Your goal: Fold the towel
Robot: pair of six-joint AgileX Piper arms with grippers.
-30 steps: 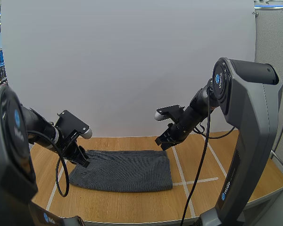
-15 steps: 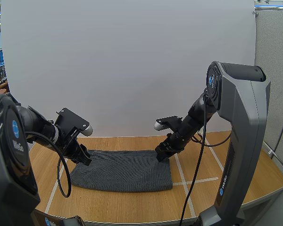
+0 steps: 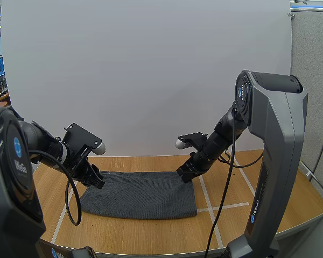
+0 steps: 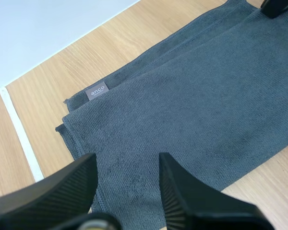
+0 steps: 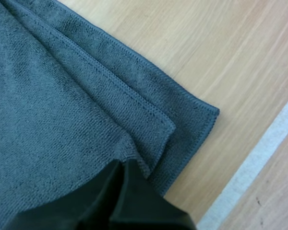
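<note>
the dark grey towel (image 3: pixel 142 194) lies flat and folded in layers on the wooden table (image 3: pixel 151 234), in the lower middle of the high view, just left of a white tape line (image 3: pixel 204 196). the left gripper (image 4: pixel 126 160) hangs over the towel's left end near its small sewn label (image 4: pixel 97 91), fingers apart with nothing between them. the right gripper (image 5: pixel 121 165) is at the towel's far right corner, fingers together, tips touching the top layer; whether they hold any cloth i cannot tell.
</note>
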